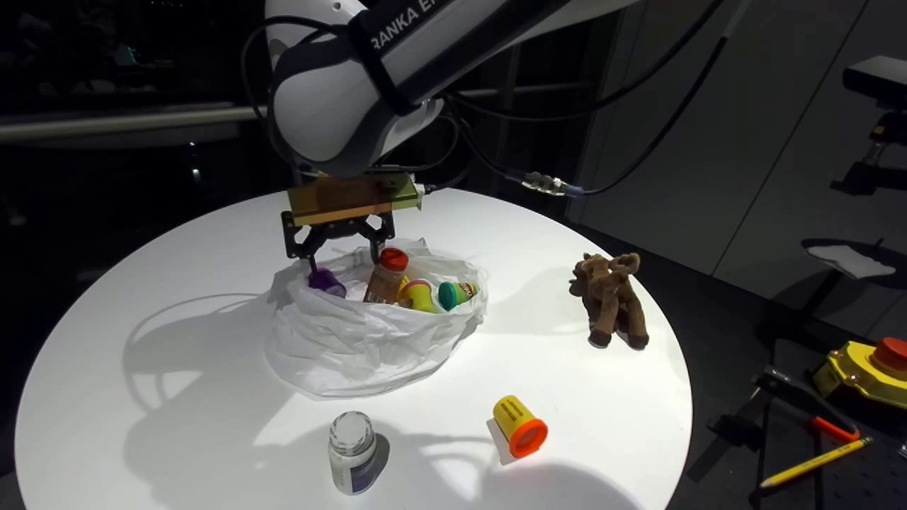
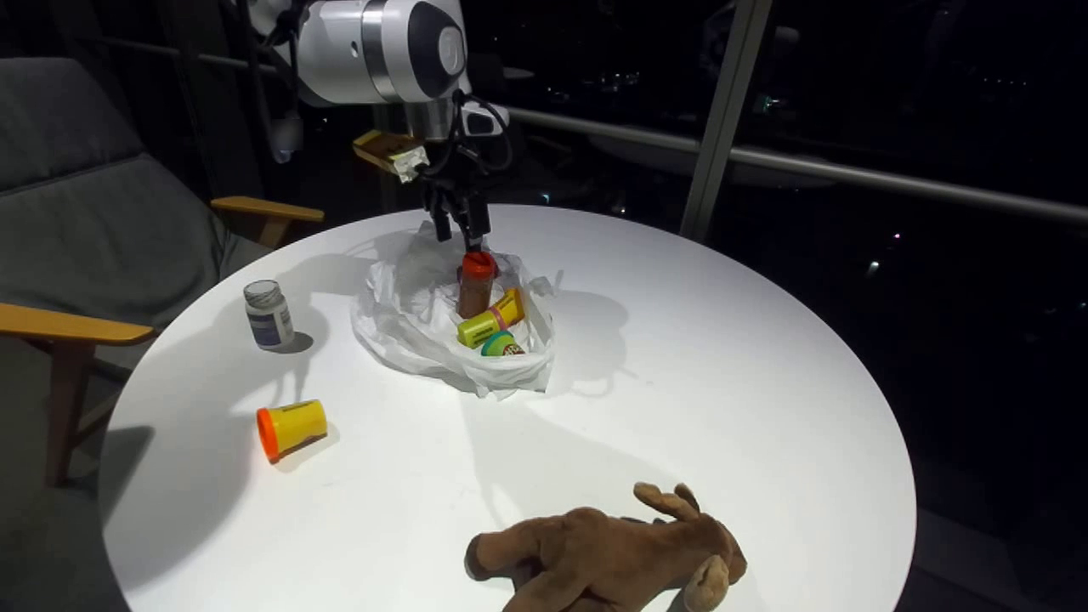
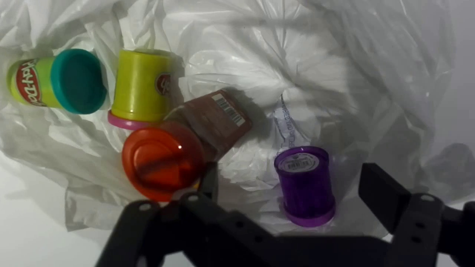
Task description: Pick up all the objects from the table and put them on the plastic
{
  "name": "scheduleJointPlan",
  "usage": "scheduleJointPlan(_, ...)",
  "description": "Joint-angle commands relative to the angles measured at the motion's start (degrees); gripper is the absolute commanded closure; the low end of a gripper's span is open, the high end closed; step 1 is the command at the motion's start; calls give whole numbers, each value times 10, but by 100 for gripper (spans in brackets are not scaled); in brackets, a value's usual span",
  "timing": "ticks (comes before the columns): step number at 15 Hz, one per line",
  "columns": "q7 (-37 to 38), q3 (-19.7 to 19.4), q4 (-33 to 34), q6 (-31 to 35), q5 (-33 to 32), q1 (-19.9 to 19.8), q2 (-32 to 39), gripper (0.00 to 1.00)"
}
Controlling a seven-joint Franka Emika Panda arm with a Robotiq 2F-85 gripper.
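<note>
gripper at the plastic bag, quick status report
Gripper open at the plastic bag; purple cup inside, not gripped; yellow cup, white bottle, brown plush outside on the table; red-lidded jar close to one finger, contact unclear.

Arm (image 1: pixel 326 106) bent, gripper (image 1: pixel 344 264) pointing down, spread wide

- In an exterior view, the bottom edge crops the brown plush animal (image 2: pixel 608 552).
- The wrist view's top edge cuts off the plastic bag (image 3: pixel 237 48).
- There, the red-lidded jar (image 3: pixel 200 131) hides most of a yellow-orange tub (image 2: pixel 513 304).
- White bottle (image 1: pixel 353 453): label print too small to read.
</note>
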Motion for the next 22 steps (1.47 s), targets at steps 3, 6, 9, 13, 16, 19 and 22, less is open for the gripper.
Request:
scheduleJointPlan(3,-27,-8,-86,43,2,19,-53,0)
scheduleJointPlan(6,-3,-14,-106,79,-9,56,-57,0)
scheduleJointPlan(9,35,-26,-145,121,-20,105,-69,0)
scheduleJointPlan(13,176,-90,-203,233,-80,214,-77,0)
scheduleJointPlan(16,300,-145,-235,262,-103,294,-76,0)
scheduleJointPlan(19,432,-207,-250,209,-108,380,-80,0)
scheduleJointPlan(22,513,-232,-250,120,-117,417,-100,0)
